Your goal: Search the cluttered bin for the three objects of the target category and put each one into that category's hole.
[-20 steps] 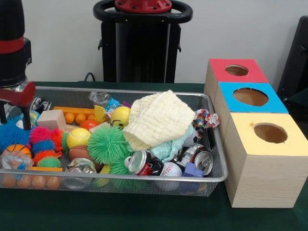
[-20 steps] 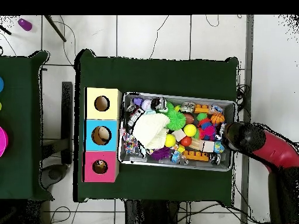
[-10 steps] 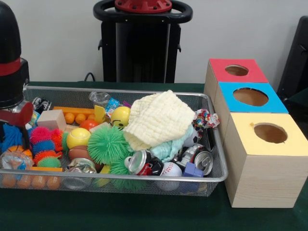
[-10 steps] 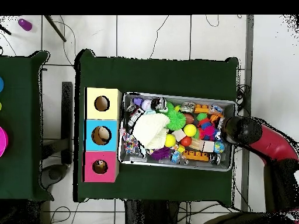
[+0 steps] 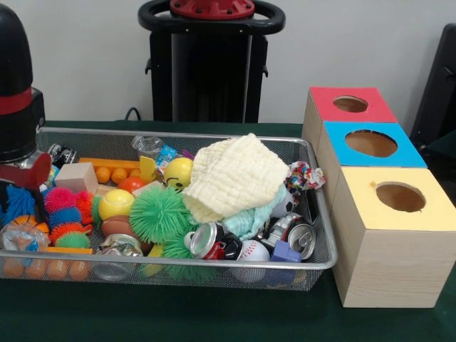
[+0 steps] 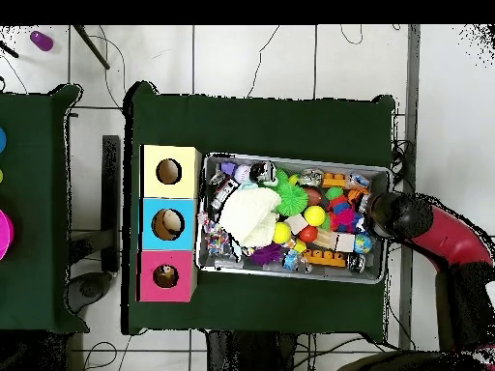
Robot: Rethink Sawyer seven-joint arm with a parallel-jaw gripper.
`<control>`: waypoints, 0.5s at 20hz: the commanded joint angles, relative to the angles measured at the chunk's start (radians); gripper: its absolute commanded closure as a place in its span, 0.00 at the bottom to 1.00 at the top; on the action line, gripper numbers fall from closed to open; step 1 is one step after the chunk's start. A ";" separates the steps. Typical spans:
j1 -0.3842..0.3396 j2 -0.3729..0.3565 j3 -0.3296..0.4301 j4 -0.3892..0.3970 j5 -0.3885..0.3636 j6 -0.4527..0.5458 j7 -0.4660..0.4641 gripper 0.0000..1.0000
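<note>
A dark green table (image 5: 214, 320) carries a wire-mesh bin (image 5: 214, 267) and, just beside it, a row of three wooden boxes, each with a round hole in a coloured top: a yellow box (image 5: 399, 235), a blue box (image 5: 370, 146) and a red box (image 5: 349, 105). Only the overhead view shows the whole table edge, the tiled floor (image 6: 290, 58) with its cables and a second green table (image 6: 29, 203) off to one side; only the front view shows the boxes' pale wood grain and the black pedestal (image 5: 210, 64) behind the bin.

The red and black arm (image 5: 16, 92) hangs over one end of the bin, its gripper (image 5: 18, 192) down among the toys by a blue spiky ball (image 5: 18, 203). Whether the claw is wide, narrow or holding anything cannot be told; the arm's own body hides it from above and the clutter hides it from the front.

A cream quilted cloth (image 5: 231, 174) is heaped over the bin's middle, covering whatever lies under it. Around it sit a fuzzy green ball (image 5: 158, 212), a yellow smiley ball (image 5: 178, 171), crushed cans (image 5: 206, 241), a baseball (image 5: 253, 251), a wooden block (image 5: 75, 176) and a row of small orange balls (image 5: 43, 268) along the front wall.
</note>
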 commanded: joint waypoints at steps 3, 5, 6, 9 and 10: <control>-0.054 0.081 0.077 0.063 -0.018 -0.105 0.037 0.00; -0.056 0.074 0.074 0.076 -0.026 -0.117 0.038 0.00; -0.057 0.069 0.072 0.086 -0.028 -0.125 0.046 0.00; -0.059 0.048 0.061 0.119 -0.032 -0.137 0.066 0.00; -0.059 0.025 0.053 0.145 -0.036 -0.143 0.074 0.00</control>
